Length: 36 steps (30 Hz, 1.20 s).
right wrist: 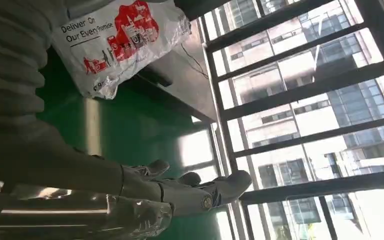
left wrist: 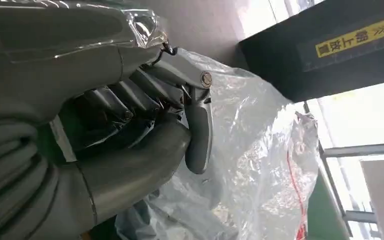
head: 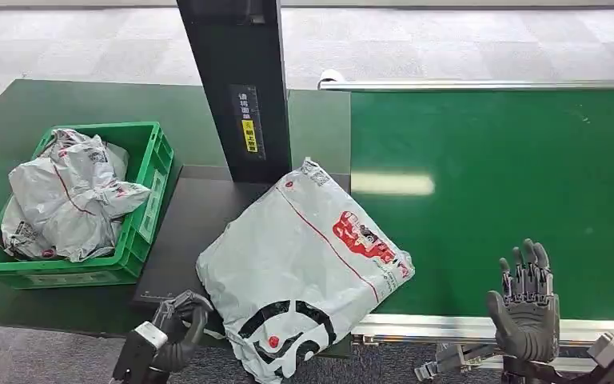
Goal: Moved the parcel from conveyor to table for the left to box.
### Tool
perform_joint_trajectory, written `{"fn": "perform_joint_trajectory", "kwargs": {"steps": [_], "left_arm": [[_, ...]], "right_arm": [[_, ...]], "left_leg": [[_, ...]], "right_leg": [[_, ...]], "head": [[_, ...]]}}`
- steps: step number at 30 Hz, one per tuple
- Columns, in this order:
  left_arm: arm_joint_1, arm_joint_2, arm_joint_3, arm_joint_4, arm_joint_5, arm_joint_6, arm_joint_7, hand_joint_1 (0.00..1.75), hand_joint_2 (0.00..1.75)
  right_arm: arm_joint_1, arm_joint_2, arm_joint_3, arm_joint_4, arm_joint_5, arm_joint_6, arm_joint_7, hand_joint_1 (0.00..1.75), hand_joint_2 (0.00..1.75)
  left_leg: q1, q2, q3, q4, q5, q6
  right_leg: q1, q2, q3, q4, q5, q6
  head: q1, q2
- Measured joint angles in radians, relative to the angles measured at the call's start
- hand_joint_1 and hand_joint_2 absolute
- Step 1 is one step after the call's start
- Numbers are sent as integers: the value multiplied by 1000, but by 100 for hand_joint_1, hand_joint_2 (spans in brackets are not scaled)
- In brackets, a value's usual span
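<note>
A grey-white parcel point(head: 304, 264) with red print and a black round logo lies on the black table point(head: 188, 220), its right corner overlapping the green conveyor belt point(head: 512, 184). My left hand point(head: 177, 324) sits at the parcel's near-left edge with its fingers curled in. In the left wrist view the curled left hand point(left wrist: 145, 110) has the crinkled parcel point(left wrist: 250, 150) just beyond it, and nothing shows inside the fingers. My right hand point(head: 524, 308) stands open with fingers spread upward over the belt's near edge, well right of the parcel. The right wrist view shows the right hand point(right wrist: 180, 192) holding nothing and the parcel point(right wrist: 115, 40) lying apart from it.
A green crate point(head: 156, 172) holding several grey parcels point(head: 68, 196) stands left of the table. A black post point(head: 236, 88) with a yellow label rises behind the parcel. A metal rail point(head: 448, 326) runs along the belt's near edge.
</note>
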State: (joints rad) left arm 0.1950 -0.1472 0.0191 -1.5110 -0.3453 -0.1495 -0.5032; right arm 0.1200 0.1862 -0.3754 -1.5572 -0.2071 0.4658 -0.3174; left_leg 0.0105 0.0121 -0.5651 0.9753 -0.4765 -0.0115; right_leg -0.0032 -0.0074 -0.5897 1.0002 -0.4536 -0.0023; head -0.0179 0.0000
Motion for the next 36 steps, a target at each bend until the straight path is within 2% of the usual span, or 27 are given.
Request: {"fn": "perform_joint_trajectory", "kwargs": {"steps": [1, 12, 21, 24, 27, 32, 36], "left_arm": [[-1, 0, 2, 0, 5, -4, -1, 0, 175], [7, 0, 83, -100, 148, -100, -19, 0, 175], [19, -1, 116, -145, 107, -84, -34, 0, 175], [26, -2, 116, -162, -3, -11, -57, 0, 175], [40, -1, 105, -196, -253, 184, -63, 0, 175], [66, 14, 46, -221, -712, 488, 7, 0, 175], [90, 42, -21, -219, -855, 604, 72, 0, 175]], "right_arm": [[0, 0, 0, 0, 0, -1, 0, 0, 175], [0, 2, -7, -5, -2, -6, 0, 0, 175], [0, 3, -9, -6, -2, -7, 2, 0, 175], [0, 3, -10, -10, -2, -8, 5, 0, 175], [0, 3, -14, -16, -11, -8, 9, 0, 175], [-8, -2, -13, -16, -20, -8, 20, 0, 175], [-22, -10, 1, -12, -29, -17, 24, 0, 175]], "left_leg": [[0, 0, 0, 0, 0, 0], [0, 0, 0, 0, 0, 0], [0, 0, 0, 0, 0, 0], [0, 0, 0, 0, 0, 0], [0, 0, 0, 0, 0, 0], [0, 0, 0, 0, 0, 0], [0, 0, 0, 0, 0, 0]], "right_leg": [[0, 0, 0, 0, 0, 0], [0, 0, 0, 0, 0, 0], [0, 0, 0, 0, 0, 0], [0, 0, 0, 0, 0, 0], [0, 0, 0, 0, 0, 0], [0, 0, 0, 0, 0, 0], [0, 0, 0, 0, 0, 0]], "head": [[0, 0], [0, 0], [0, 0], [0, 0], [0, 0], [0, 0], [0, 0]]}}
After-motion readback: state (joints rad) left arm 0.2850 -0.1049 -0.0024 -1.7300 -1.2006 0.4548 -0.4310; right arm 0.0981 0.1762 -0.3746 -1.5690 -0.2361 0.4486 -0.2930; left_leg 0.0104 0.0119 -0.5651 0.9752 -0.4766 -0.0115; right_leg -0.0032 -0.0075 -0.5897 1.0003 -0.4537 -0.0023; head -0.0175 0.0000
